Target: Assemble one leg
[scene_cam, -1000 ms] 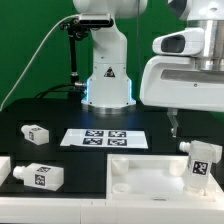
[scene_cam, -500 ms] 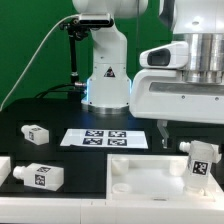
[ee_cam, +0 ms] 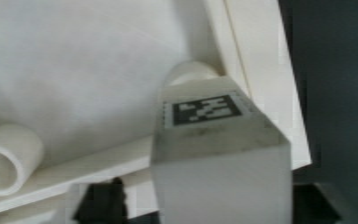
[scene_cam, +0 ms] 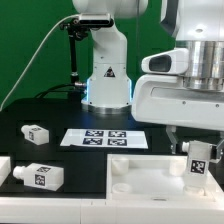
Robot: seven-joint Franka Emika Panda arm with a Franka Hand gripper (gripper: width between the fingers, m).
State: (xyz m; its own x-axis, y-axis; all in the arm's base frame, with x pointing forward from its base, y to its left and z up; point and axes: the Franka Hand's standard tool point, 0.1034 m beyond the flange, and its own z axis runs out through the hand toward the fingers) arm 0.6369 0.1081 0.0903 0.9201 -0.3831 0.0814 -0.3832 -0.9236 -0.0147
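leg (scene_cam: 200, 162) stands upright between the jaws of the gripper (ee_cam: 208, 202) — spread wide, no clear contact.

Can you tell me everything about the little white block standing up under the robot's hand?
The small stubby white plastic leg stands upright on the large flat white tabletop piece, near its corner on the exterior view's right. It looks like smooth, blocky plastic. A black-and-white square tag sits on one side. The wrist view shows a flat, square end. The pincer hangs just above, with a finger on each side, and it seems to be apart from the leg.
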